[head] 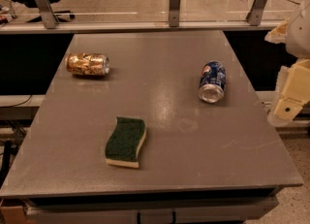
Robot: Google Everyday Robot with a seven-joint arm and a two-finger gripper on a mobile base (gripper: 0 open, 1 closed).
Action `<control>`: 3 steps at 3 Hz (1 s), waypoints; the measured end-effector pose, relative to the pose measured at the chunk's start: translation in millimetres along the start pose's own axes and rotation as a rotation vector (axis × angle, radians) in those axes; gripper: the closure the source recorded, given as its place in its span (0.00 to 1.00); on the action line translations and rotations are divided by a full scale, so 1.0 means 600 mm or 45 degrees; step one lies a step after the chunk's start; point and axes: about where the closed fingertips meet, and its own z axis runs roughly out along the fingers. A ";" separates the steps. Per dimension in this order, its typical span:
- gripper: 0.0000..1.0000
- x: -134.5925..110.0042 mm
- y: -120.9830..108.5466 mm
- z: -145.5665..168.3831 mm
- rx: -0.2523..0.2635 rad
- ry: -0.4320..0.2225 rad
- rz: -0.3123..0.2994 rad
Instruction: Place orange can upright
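Note:
The orange can (87,64) lies on its side at the left of the grey table (160,136), its silver top pointing right. My gripper (289,103) hangs at the right edge of the view, off the table's right side and far from the can. Nothing is in it that I can see.
A blue Pepsi-style can (212,81) lies on its side at the right of the table. A green sponge with a pale underside (126,141) lies near the front middle. A glass barrier with metal posts (174,2) runs along the table's far edge.

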 end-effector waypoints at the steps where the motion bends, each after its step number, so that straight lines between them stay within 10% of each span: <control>1: 0.00 0.000 0.000 0.000 0.000 0.000 0.000; 3: 0.00 -0.131 -0.053 0.068 -0.004 -0.146 -0.053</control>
